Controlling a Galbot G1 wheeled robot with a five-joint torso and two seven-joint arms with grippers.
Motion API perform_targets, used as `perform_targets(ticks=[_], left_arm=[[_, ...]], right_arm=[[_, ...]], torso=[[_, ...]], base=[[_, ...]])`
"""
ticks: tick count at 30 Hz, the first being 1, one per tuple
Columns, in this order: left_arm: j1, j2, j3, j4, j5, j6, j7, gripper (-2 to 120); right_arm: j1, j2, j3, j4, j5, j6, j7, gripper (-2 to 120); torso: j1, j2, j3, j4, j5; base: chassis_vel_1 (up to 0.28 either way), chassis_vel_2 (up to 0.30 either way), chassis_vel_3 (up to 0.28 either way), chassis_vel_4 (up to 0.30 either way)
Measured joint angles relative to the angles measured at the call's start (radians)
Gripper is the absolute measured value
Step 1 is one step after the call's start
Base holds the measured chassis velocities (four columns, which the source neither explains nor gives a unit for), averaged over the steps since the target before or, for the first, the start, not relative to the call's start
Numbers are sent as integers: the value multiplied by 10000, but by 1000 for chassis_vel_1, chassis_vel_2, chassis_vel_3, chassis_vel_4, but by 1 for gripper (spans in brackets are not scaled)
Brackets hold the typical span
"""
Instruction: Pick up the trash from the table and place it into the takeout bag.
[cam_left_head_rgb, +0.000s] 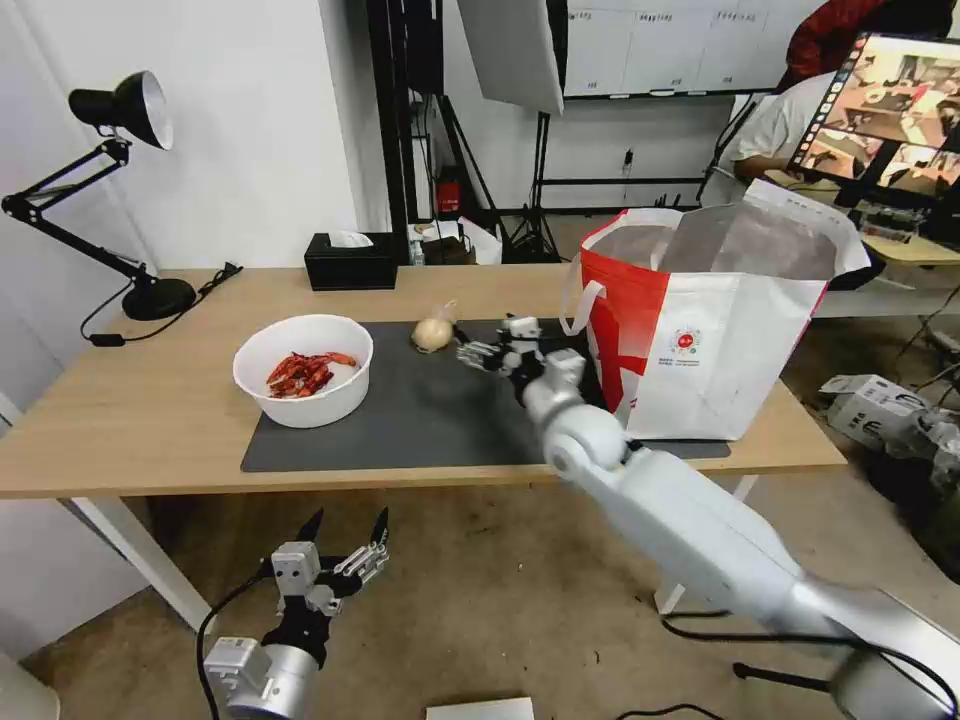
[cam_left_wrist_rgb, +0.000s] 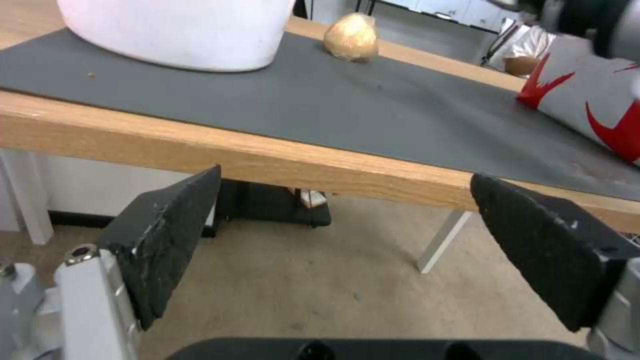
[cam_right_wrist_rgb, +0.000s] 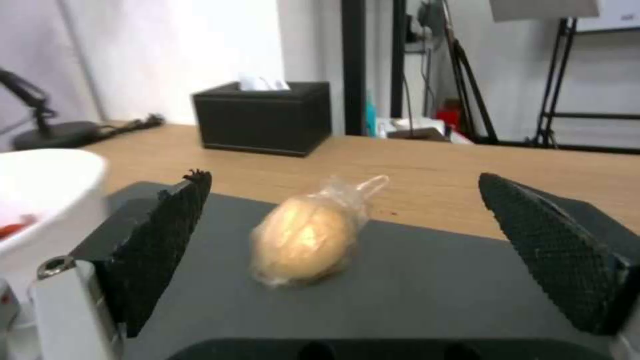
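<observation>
Tabletop (cam_left_head_rgb: 120, 420): light wood, white legs; carries a dark grey mat (cam_left_head_rgb: 420, 420) across its middle.

White bowl (cam_left_head_rgb: 303, 368): stands on the mat's left end, upright; holds red shells (cam_left_head_rgb: 305, 372); its wall shows in the left wrist view (cam_left_wrist_rgb: 180, 30).

Small knotted beige bag (cam_left_head_rgb: 433, 333): lies on the mat's far edge, between the bowl and the takeout bag, apart from both; clear film gathered into a knot at one end; seen close in the right wrist view (cam_right_wrist_rgb: 307, 240), resting on the mat, and farther off in the left wrist view (cam_left_wrist_rgb: 351, 44).

Takeout bag (cam_left_head_rgb: 700, 340): boxy, red and white, silver foil lining, white loop handles, small round red logo on its white face; stands upright and open on the right end of the tabletop, its base partly on the mat.

Right gripper (cam_left_head_rgb: 478, 353): reached out low over the mat, just beside the beige bag on the takeout-bag side; fingers (cam_right_wrist_rgb: 160, 250) spread wide, the bag lying ahead of them, centred on the gap, untouched; nothing held.

Left gripper (cam_left_head_rgb: 345, 530): held just off the tabletop's near edge, at about table height, in front of the bowl, over the floor; fingers (cam_left_wrist_rgb: 167, 240) wide apart, holding nothing.

Black tissue box (cam_left_head_rgb: 350, 262): at the tabletop's far edge, behind the bowl, white tissue showing at its slot.

Black desk lamp (cam_left_head_rgb: 110, 180): at the tabletop's far left corner, its cord trailing on the wood.
</observation>
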Motion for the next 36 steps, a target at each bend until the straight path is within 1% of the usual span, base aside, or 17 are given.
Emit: perform_targets(ticks=[1,3,4,7,8,10,11,12,15,16,18,19,21,24,28,36], left_arm=[[-4,2,-1,4,-3,0,0,100],[-49,29,-4,60,-44,-4,0,100],[-49,29,-4,60,-44,-4,0,100],[-95,65,-3,154,-73,-11,0,100],[-95,65,-3,154,-73,-11,0,100],[-148,74,12,217,-108,-24,0,100],[-158,75,18,226,-119,-27,0,100],[-158,75,18,226,-119,-27,0,100],[-174,91,31,255,-158,-42,0,100],[-174,91,31,255,-158,-42,0,100],[-175,109,9,256,-197,-69,2,100],[-175,109,9,256,-197,-69,2,100],[-176,132,-34,256,-250,-85,4,100],[-176,144,-45,257,-273,-126,9,100],[-165,152,-45,252,-278,-169,16,100],[-164,153,-13,217,-278,-175,19,100]], right_arm=[[32,42,-4,-78,6,-1,-5,100],[420,526,-26,-1028,119,-29,-129,100],[420,526,-26,-1028,119,-29,-129,100],[819,1008,-103,-1907,294,-72,-311,100],[819,1008,-103,-1907,294,-72,-311,100],[1285,1661,-140,-2918,320,-117,-601,100],[1404,1887,-125,-3268,322,-119,-682,100],[1404,1887,-125,-3268,322,-119,-682,100],[1789,2656,4,-4540,310,-115,-989,100],[1789,2656,4,-4540,310,-115,-989,100],[1988,3057,138,-5302,219,-114,-1191,100],[1988,3057,138,-5302,219,-114,-1191,100],[2183,3413,330,-6000,-75,-127,-1342,100],[2325,3558,364,-6315,-203,-349,-1451,100],[2467,3571,221,-6507,-281,-777,-1699,100],[2614,3547,26,-6794,-281,-1062,-2335,100]], torso=[[0,0,0,0,0],[0,0,0,1,1],[0,0,0,1,1],[0,0,0,-1,2],[0,0,0,-1,2],[0,0,-2,-1,2],[0,0,-1,0,1],[0,0,-1,0,1],[0,1,-1,2,1],[0,1,-1,2,1],[-1,0,-1,1,2],[-1,0,-1,1,2],[-1,1,-1,0,2],[-1,1,-1,2,2],[-1,2,-1,-1,3],[-1,1,-1,-1,4]], base=[[0,0,0,0],[0,0,0,0],[0,0,0,0],[0,0,0,0],[0,0,0,0],[0,0,0,0],[0,0,0,0],[0,0,0,0],[0,0,0,0],[0,0,0,0],[0,0,0,0],[0,0,0,0],[0,0,0,0],[0,0,0,0],[0,0,0,0],[0,0,0,0]])
